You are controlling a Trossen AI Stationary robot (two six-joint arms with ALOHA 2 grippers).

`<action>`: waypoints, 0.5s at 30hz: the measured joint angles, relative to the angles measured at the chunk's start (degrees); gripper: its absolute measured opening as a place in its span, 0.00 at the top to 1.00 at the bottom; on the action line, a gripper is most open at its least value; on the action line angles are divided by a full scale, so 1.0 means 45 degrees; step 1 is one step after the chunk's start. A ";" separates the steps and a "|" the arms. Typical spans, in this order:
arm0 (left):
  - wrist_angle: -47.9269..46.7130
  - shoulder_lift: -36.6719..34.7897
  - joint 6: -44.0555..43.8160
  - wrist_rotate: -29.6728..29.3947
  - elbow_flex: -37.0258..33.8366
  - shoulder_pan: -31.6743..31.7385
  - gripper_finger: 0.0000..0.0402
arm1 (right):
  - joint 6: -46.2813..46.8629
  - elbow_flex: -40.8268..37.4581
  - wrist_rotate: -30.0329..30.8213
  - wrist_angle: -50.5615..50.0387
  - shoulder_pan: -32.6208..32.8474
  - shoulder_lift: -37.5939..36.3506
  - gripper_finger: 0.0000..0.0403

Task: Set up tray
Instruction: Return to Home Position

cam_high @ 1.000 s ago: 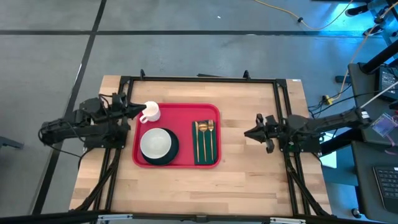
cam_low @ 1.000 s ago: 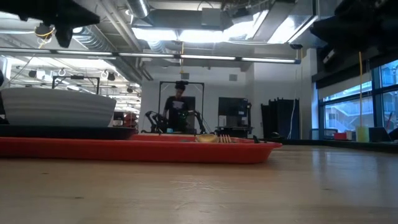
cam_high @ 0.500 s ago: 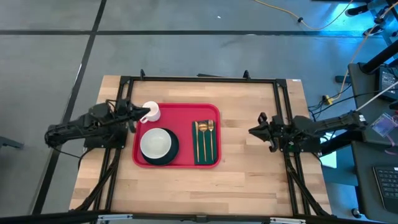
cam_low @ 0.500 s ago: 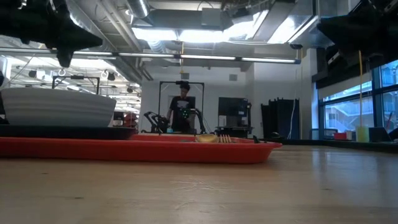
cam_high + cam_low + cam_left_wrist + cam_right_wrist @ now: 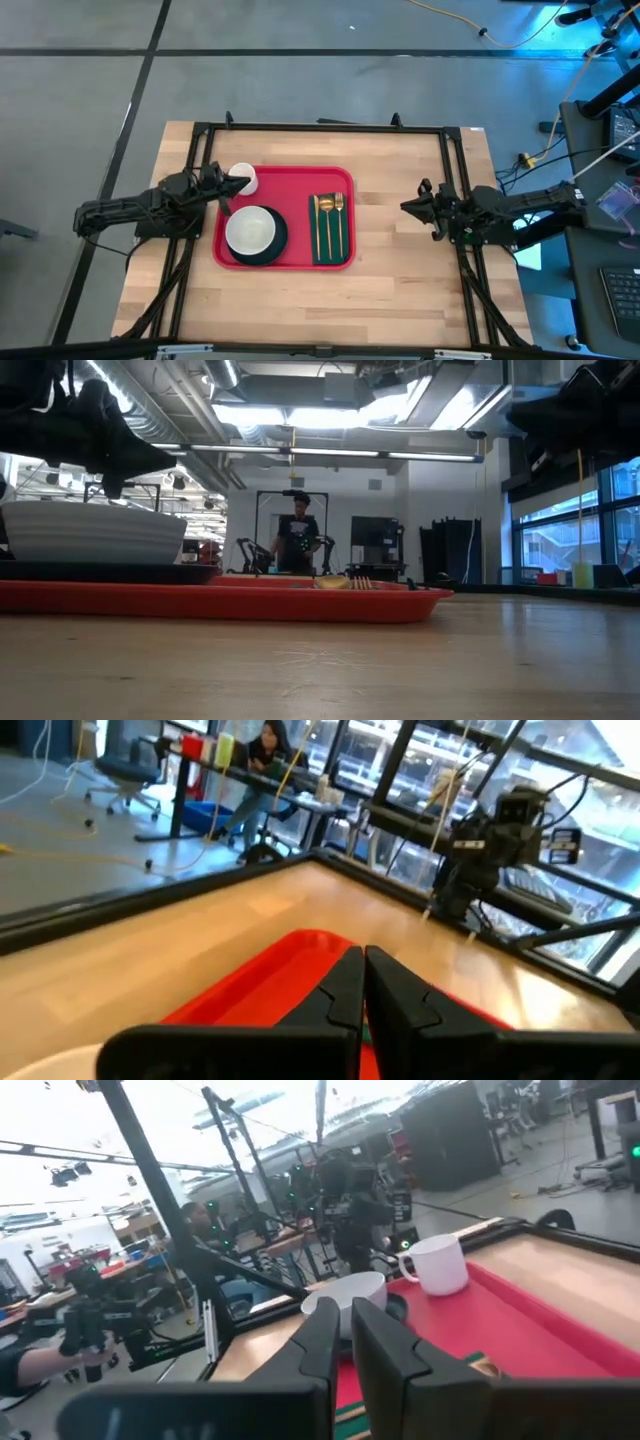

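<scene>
The red tray (image 5: pixel 292 192) lies flat on the wooden table. On it stand a white mug (image 5: pixel 244 176) at its far left corner and a white bowl (image 5: pixel 250 230) on a dark plate. Gold cutlery (image 5: pixel 330 222) lies on a dark green napkin (image 5: pixel 319 250) at the tray's right. My left gripper (image 5: pixel 235 186) is shut and hovers level by the mug's near side, above the tray's left rim; the low view shows this gripper (image 5: pixel 150 460) higher than the bowl (image 5: pixel 95 532). My right gripper (image 5: pixel 405 208) is shut and hangs to the right of the tray, pointing at it.
Black frame rails (image 5: pixel 320 128) run along the table's far edge and down both sides under the arms. Bare wood (image 5: pixel 300 300) lies between the tray and the near edge. A person (image 5: pixel 297 540) stands in the room far behind the table.
My left gripper has sunk from high above the tray's far left corner to just above the bowl's height, staying shut and level beside the mug. My right gripper has drawn back slightly toward the table's right edge. The things on the tray have kept still.
</scene>
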 joint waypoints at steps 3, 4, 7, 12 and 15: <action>0.0279 -0.0004 0.0342 -0.0015 -0.0048 0.0000 0.99 | 0.0001 0.0005 0.0253 -0.0565 0.0000 -0.0240 0.91; 0.0266 0.0000 0.0520 -0.0118 -0.0048 0.0000 0.99 | 0.0002 0.0005 0.0454 -0.0822 0.0003 -0.0353 0.91; 0.0266 0.0000 0.1171 -0.0899 -0.0048 0.0000 0.99 | -0.0277 0.0005 0.0824 -0.1301 0.0000 -0.0858 0.91; 0.0310 -0.0002 0.1514 -0.2335 -0.0048 0.0000 0.99 | -0.1299 0.0010 0.1372 -0.2384 0.0000 -0.2040 0.91; 0.0310 0.0015 0.1524 -0.2280 -0.0048 0.0000 0.99 | -0.1287 0.0015 0.1985 -0.3642 0.0000 -0.2504 0.91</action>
